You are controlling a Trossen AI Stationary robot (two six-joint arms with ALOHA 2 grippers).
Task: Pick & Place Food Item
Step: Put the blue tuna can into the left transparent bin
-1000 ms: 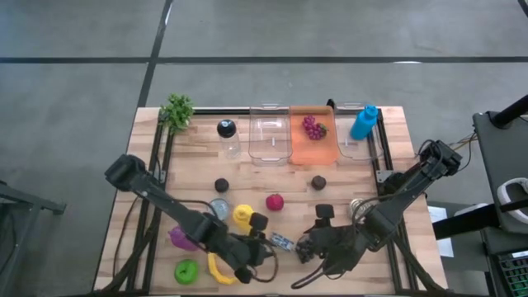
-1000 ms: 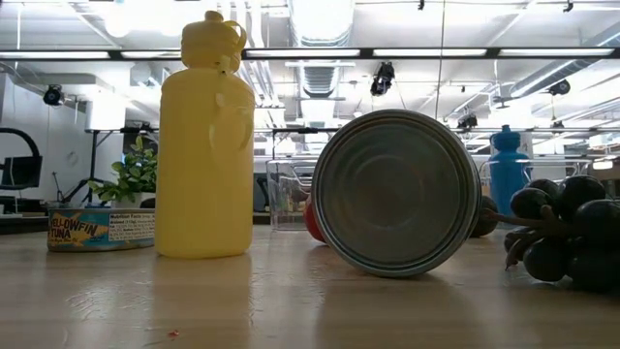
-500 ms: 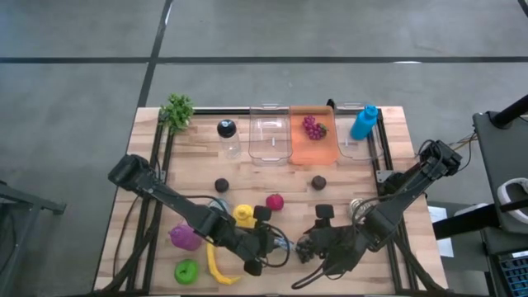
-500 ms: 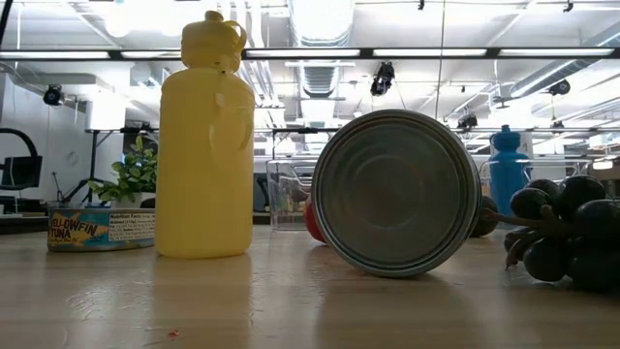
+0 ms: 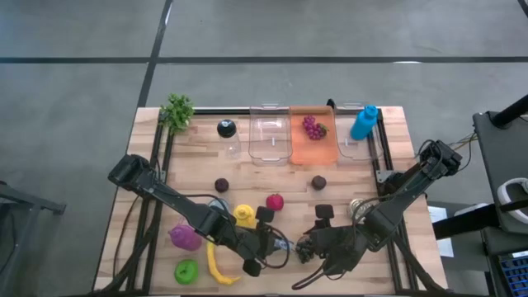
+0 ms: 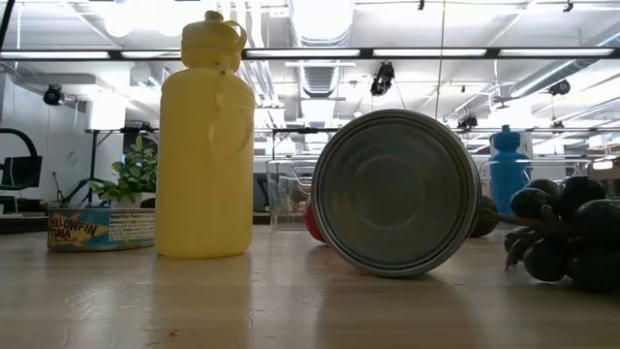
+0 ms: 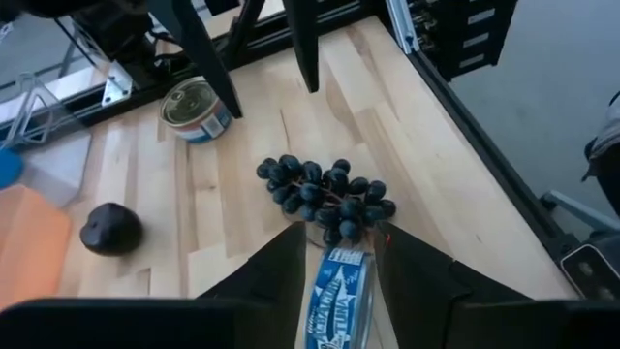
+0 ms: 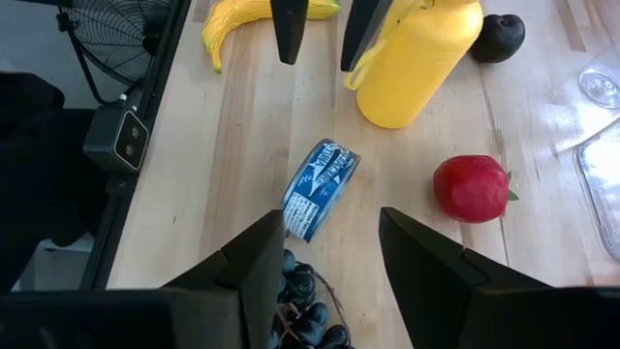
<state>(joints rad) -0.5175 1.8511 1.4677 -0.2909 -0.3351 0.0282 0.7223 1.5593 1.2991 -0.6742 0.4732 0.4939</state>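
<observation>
A blue-labelled can (image 5: 281,242) lies on its side near the table's near edge, beside a bunch of dark grapes (image 5: 304,248). My left gripper (image 5: 271,240) is open and well above the table. Its two fingers hover well above the can (image 7: 339,283). My right gripper (image 5: 316,244) is open too, and its fingers hover well above the grapes (image 8: 302,302). In the low view the can's round end (image 6: 395,194) faces the camera and the grapes (image 6: 567,237) lie to its right.
A yellow bottle (image 5: 243,216), red apple (image 5: 274,201), banana (image 5: 216,268), tuna can (image 5: 219,206) and two dark fruits (image 5: 318,182) surround the work spot. At the far edge sit clear bins (image 5: 268,136), an orange tray (image 5: 313,147) with purple grapes, and a blue bottle (image 5: 364,122).
My left gripper has moved from near the banana toward the table's right and a little toward the far edge. Its fingers now hover above the blue can. The can and the grapes have stayed where they were.
</observation>
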